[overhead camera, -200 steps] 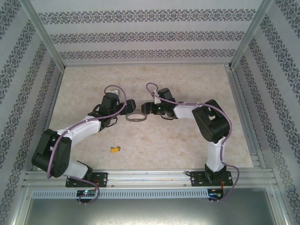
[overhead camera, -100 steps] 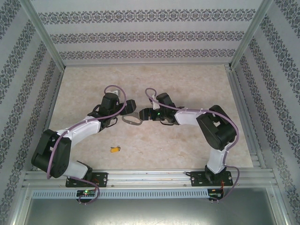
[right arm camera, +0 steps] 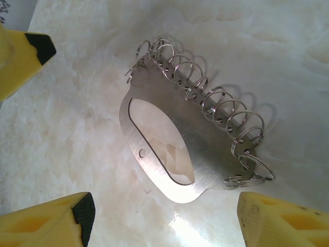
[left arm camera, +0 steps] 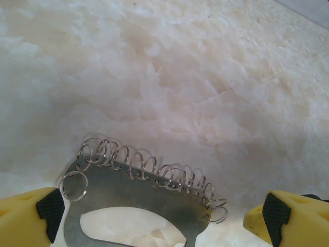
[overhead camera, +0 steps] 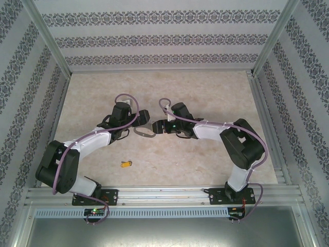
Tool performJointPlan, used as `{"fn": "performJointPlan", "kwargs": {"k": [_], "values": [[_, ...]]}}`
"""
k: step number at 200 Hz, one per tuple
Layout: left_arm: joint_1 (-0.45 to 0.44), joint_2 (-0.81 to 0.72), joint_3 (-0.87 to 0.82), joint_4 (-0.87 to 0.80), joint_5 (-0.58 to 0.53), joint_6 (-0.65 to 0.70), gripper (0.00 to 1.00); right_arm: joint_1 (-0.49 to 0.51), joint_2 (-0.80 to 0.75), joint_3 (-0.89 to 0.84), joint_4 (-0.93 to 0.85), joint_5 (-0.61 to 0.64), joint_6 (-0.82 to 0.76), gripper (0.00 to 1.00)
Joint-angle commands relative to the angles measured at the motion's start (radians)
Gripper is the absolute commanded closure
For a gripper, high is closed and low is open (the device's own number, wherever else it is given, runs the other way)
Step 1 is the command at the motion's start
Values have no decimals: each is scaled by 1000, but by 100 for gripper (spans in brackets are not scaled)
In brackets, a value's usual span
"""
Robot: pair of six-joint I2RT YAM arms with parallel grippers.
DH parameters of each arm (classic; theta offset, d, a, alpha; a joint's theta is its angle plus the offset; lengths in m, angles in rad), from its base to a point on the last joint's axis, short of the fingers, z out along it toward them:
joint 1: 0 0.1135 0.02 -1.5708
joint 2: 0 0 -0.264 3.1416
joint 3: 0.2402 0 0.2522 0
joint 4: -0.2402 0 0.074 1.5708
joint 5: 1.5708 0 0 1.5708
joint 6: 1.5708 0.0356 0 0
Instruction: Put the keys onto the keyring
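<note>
Keyring, a grey metal oval loop with silvery rings, lies flat between your left gripper and right gripper, both with fingers apart. Tiny yellow-headed key sits well apart from keyring, base-side, on your left arm's side.

Keyring: flat grey metal plate, brushed finish, fine scratches, soft glare along the lower edge. Its little rings: thin silvery wire, bright and polished. Surface: pale cream, marble-patterned, smooth, low sheen. Left pincer: fingers yellow plastic, matt, faintly grainy; pads black, dull, rubber-like. Near-edge rails: bare silver metal, grooved, satin.
</note>
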Motion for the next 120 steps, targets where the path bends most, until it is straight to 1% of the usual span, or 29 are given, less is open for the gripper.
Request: {"fn": "performJointPlan", "kwargs": {"k": [1,45,90,120], "values": [[10,5,21,31,7,-14,0,3,29,33,-1,-19,-20,27],[11,10,14,37,6,-22,0,-9,69,56,-3,4,-32,27],[10,3,6,36,0,-19,0,-25,111,75,-4,-20,-32,27],[10,-2,2,41,1,-20,0,-26,107,65,-7,-23,-46,32]]}}
